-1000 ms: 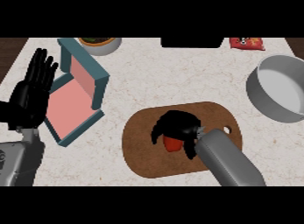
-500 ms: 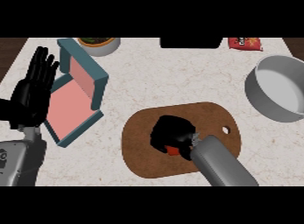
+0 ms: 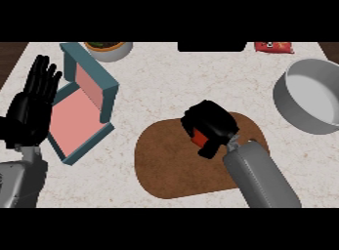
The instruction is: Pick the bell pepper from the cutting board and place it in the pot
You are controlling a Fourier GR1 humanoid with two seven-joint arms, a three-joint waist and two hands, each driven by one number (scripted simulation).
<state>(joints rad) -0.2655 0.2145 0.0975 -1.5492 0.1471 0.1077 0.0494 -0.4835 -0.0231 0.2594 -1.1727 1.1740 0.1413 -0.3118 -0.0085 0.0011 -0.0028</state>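
**Supervisor:** Report the right hand.

**Operator:** I see the right hand (image 3: 209,128) over the upper right part of the cutting board (image 3: 173,168). Its fingers are curled down around the bell pepper (image 3: 197,139). Only a small red patch of the pepper shows beneath them.

**Supervisor:** Is the pepper resting on the board or raised above it?

**Operator:** I cannot tell from the head view. The hand hides most of the pepper.

**Supervisor:** Where is the pot?

**Operator:** The pot (image 3: 286,105) stands at the right edge of the counter (image 3: 172,83), well apart from the board and from the hand. I see its grey outer side and its pale inner wall.

**Supervisor:** Report the left hand.

**Operator:** The left hand (image 3: 32,105) rests at the left edge of the view, fingers straight, spread and pointing up. It holds nothing. Just beside it lies an open teal case (image 3: 74,122) with a pink lining.

**Supervisor:** What else is there?

**Operator:** I see a bowl (image 3: 108,49) and a red packet (image 3: 274,47) along the far edge.
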